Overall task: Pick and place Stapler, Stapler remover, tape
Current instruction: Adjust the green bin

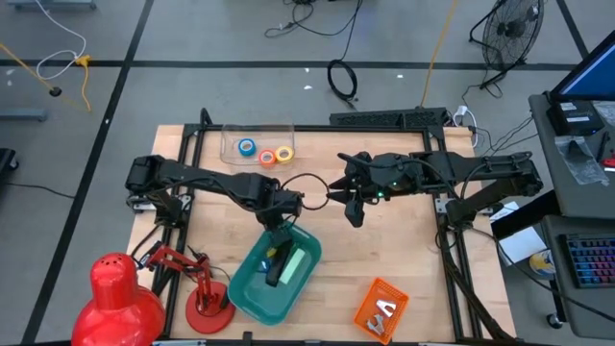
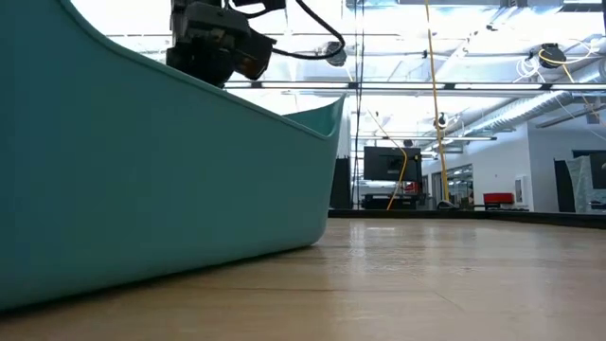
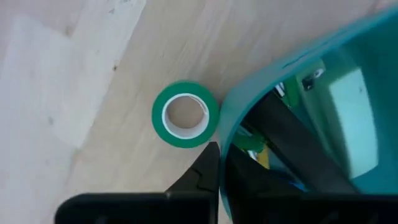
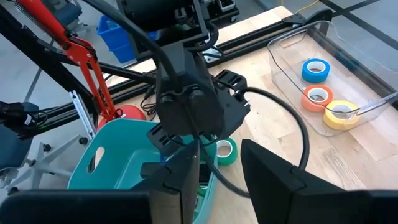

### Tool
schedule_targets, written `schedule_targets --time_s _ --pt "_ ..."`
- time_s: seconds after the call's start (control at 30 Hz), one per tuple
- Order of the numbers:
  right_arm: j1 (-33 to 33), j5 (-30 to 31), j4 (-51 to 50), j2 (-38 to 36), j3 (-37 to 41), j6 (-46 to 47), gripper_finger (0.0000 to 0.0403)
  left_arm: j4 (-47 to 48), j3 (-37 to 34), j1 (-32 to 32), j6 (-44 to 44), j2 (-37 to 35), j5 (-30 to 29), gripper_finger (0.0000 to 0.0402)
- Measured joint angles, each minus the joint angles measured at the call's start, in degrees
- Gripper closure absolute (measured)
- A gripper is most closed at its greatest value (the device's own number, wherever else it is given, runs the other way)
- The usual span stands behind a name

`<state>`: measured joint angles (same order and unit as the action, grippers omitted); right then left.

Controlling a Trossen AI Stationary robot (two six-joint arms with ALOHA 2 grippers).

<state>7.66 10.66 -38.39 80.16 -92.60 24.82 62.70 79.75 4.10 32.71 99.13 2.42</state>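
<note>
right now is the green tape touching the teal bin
Touching, as far as shown: in the left wrist view the green tape meets the teal bin rim with no gap visible.

The left arm reaches from the left side toward the middle, wrist bent down, its tool pointing downward. The right arm stretches in from the right, its tool held higher, fingers spread apart.

A light wooden tabletop is set on a grey tiled floor strewn with cables. A standing fan is seen near one corner, a red lamp at another. Beyond, a bright hall with ceiling lights and a dark screen is shown.
</note>
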Motion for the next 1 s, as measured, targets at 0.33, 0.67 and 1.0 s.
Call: schedule_targets --time_s 0.33,0.67,1.0 --pt "0.0 0.0 0.0 0.0 0.0 -0.7 0.0289 0.9 0.0 3.0 27.0 0.0 9.9 0.0397" --pt "0.0 0.0 0.0 0.0 0.0 -1.6 0.0289 0.5 0.0 6.6 30.1 0.0 10.9 0.0391" --pt "0.0 -0.2 0.0 0.0 0.0 -1.6 0.0289 -1.4 0.0 7.6 28.3 0.0 12.5 0.0327"
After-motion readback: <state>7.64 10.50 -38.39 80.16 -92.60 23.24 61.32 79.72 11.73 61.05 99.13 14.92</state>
